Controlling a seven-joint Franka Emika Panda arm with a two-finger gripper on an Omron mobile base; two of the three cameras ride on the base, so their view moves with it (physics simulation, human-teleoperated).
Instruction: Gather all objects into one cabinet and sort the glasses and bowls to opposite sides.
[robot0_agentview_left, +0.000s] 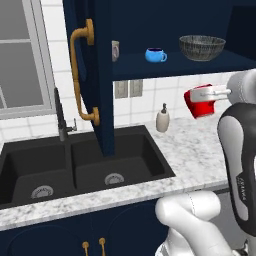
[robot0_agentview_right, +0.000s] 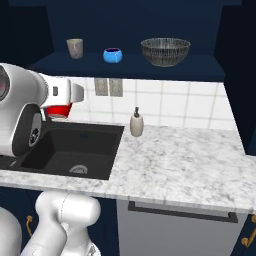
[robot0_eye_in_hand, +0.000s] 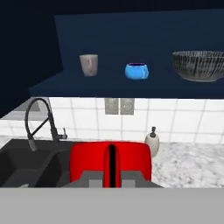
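Right now your red cup (robot0_agentview_left: 199, 102) is clamped in the hand (robot0_agentview_left: 212, 93), held in the air above the marble surface (robot0_agentview_right: 190, 160) (near the soap dispenser (robot0_agentview_right: 136, 123)). Up on the open cabinet's (robot0_agentview_left: 95, 75) shelf stand the beige-grey cup (robot0_eye_in_hand: 89, 64), blue mug (robot0_eye_in_hand: 136, 71) and dark bowl (robot0_eye_in_hand: 199, 65).

No readable text here. There's faint small lettering on my own arm link (robot0_agentview_left: 242, 186), near right in left base view, too blurry to make out. Nothing else carries a label, brand or no.
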